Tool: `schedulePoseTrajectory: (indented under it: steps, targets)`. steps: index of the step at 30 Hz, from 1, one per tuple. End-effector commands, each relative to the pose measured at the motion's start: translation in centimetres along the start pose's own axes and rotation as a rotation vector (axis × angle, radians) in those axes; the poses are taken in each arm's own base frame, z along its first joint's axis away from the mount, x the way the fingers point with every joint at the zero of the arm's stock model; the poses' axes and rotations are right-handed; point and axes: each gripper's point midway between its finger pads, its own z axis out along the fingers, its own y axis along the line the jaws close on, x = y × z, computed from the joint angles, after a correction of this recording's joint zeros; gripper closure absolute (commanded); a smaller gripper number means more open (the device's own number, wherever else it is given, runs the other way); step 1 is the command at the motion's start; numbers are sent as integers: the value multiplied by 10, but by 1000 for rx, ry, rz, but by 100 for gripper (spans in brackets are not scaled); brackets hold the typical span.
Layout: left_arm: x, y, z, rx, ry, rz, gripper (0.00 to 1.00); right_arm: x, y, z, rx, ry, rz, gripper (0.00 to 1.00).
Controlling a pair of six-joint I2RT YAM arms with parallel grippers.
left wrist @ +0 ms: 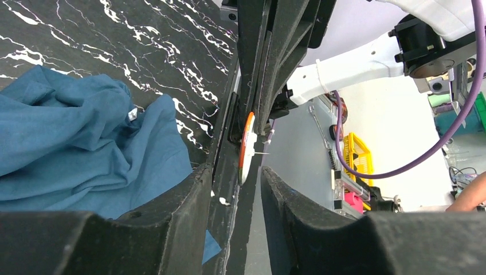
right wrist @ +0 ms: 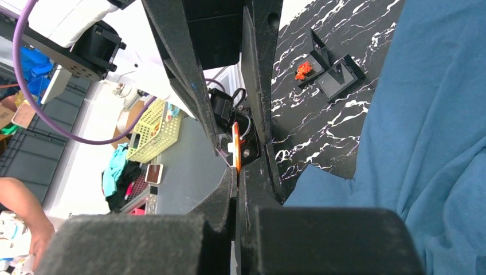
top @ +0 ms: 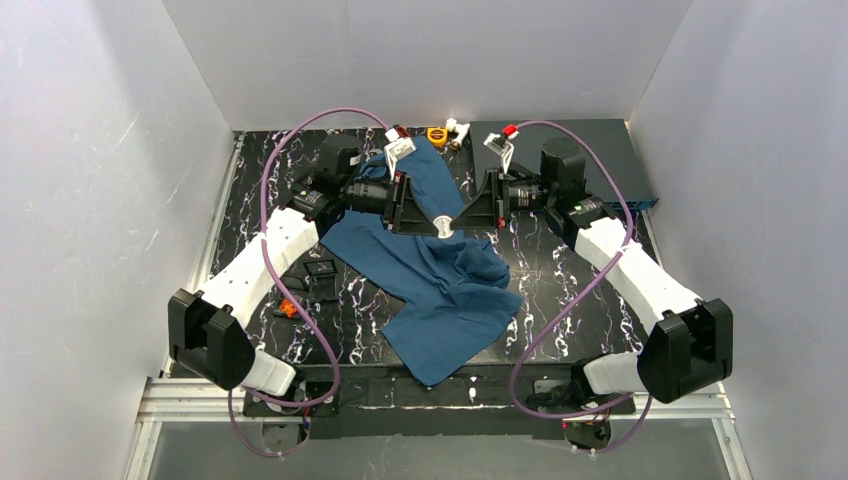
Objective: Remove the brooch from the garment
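Place: robotics lab | Evidence: white enclosure walls (top: 100, 150), marbled black table (top: 560, 270), yellow basket (right wrist: 150, 130) among clutter beyond

Open tabletop (top: 540, 262) beside crumpled garment (top: 440, 290)

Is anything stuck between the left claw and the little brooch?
Nothing visible. The round orange-and-white brooch sits between the fingers of the open left gripper, pinched by the right gripper; the teal-blue cloth T-shirt lies aside.
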Motion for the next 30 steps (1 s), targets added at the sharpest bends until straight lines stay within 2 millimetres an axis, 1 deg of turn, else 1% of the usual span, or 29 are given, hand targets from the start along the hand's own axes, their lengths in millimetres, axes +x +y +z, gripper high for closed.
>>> schedulePoseTrajectory:
  steps: [1,3,6,10,14,16,18,20,23,26,28,30]
  targets:
    - [-1,-13,-3,36,-3,21,67,-5,19,-1,-45,-2,-85,99]
    - [-1,-12,-2,37,-3,18,70,-4,19,0,-46,-1,-85,99]
    - [-2,-14,-2,49,-2,11,80,-3,20,0,-46,2,-83,99]
    - [-1,-16,-1,69,-6,-19,100,-4,18,1,-33,-4,-75,98]
    - [-2,-16,0,63,-20,-64,100,-5,15,1,-16,-9,-63,68]
    - [-1,-13,0,49,-22,-87,100,-3,14,0,-11,-7,-48,58]
    - [0,-11,0,35,-25,-93,100,-1,14,0,1,-5,-48,53]
    - [-1,-11,0,30,-29,-96,100,0,12,-2,22,0,-45,50]
    - [-2,-11,0,29,-33,-101,100,0,10,-5,55,0,-77,44]
    - [-4,-10,0,28,-41,-106,100,0,6,-7,102,-9,-116,36]
    - [-5,-9,1,23,-46,-107,100,-1,1,-9,147,-17,-143,33]
    - [-6,-9,1,22,-48,-104,100,-5,-4,-11,186,-31,-163,32]
